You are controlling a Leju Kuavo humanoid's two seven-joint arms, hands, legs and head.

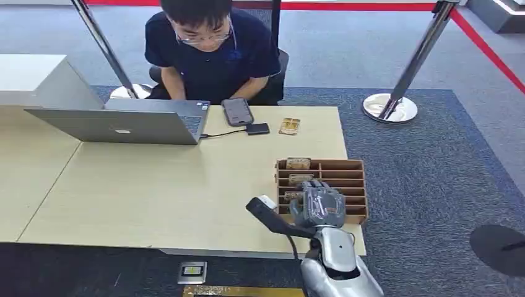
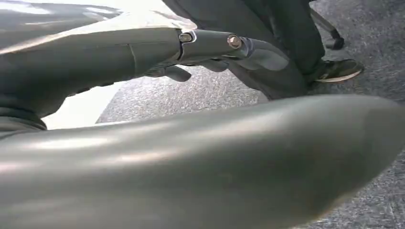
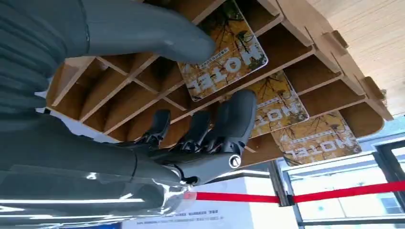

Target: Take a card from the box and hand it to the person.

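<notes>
Fingers (image 3: 229, 119) and thumb of the right hand (image 1: 319, 207) sit apart around a card (image 3: 224, 52) in the box (image 1: 353, 179), at the table's four o'clock, nothing lifted or handed over yet

A slotted wooden box (image 1: 334, 179) sat at the desk's right edge, holding three yellow-patterned cards (image 3: 224, 52) with an empty slot between each.

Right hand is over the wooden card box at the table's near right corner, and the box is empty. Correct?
Not quite: the box isn't empty. The right wrist view shows hotel cards in its slots, under the right hand. The rest holds.
</notes>
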